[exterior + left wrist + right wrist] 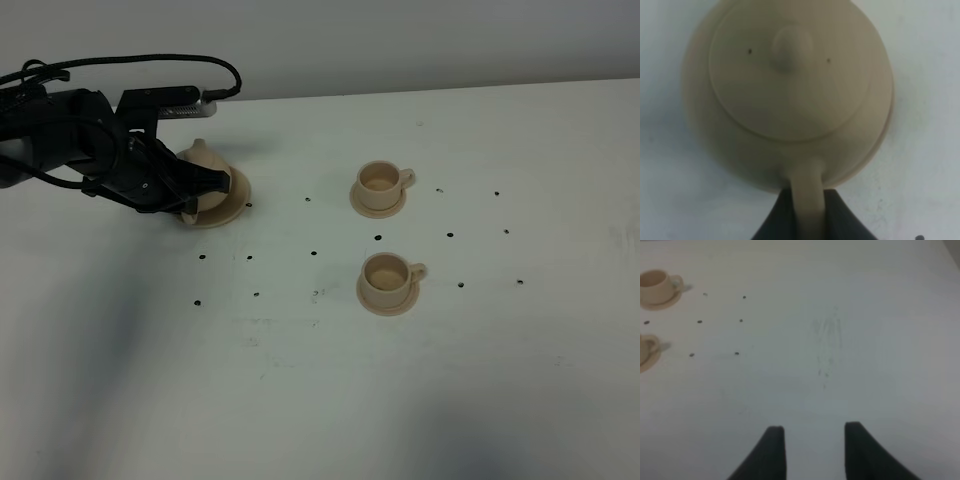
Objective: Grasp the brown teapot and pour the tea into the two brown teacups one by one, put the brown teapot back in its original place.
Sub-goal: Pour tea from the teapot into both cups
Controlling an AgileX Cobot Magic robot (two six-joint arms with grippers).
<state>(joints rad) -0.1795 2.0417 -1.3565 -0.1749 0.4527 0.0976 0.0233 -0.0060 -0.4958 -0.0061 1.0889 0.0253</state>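
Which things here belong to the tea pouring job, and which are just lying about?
Job: brown teapot, its wide saucer, far teacup, near teacup, left gripper shut on the teapot's handle.
Just there: black dots on the white table; right gripper, open.

Right gripper (815, 427) over white table (880, 315), fingers (772, 452) spread apart, bare table showing in the gap. Two tan teacups well off to one side, far from the fingers. Farther teacup (655, 284) fully in frame, upright on its saucer (667, 301), loop handle turned toward the open table. Nearer teacup (645, 347) cropped by the frame edge, only handle side showing, also on a saucer (650, 362). Small dark dots (740, 320) scattered on the table beside the cups. Faint grey scuff marks (826, 340) ahead of the fingers. Cup insides too blurred to read.
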